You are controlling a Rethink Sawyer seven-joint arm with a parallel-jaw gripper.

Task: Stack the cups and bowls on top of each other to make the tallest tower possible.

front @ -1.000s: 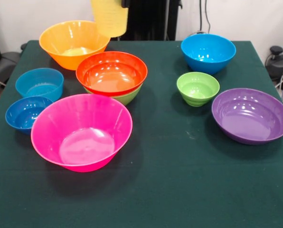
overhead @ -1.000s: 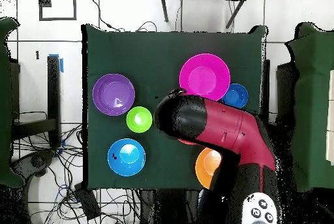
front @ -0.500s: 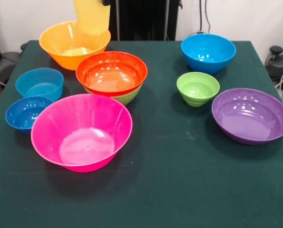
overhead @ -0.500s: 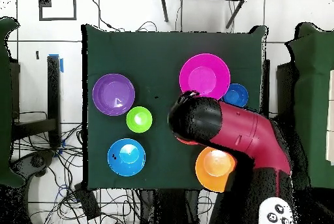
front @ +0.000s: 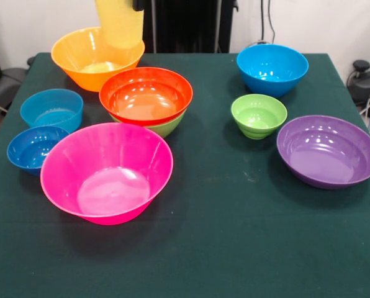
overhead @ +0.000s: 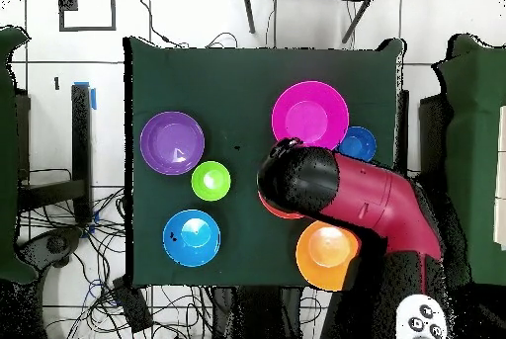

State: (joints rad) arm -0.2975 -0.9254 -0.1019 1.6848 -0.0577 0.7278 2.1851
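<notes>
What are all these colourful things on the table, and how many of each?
Pink bowl: one, large, at the table's front left in the front view.
Red-orange bowl: one, nested in a green bowl, behind the pink one.
Orange bowl: one, large, far left.
Blue bowls: three; light blue and darker blue at the left edge, a larger one far right.
Small green bowl: one, right of centre.
Purple bowl: one, shallow, right edge.
Yellow cup: one, raised above the red-orange bowl.
Table: one, dark green cloth.
Robot arm: one, red and black; its gripper is partly visible.
</notes>
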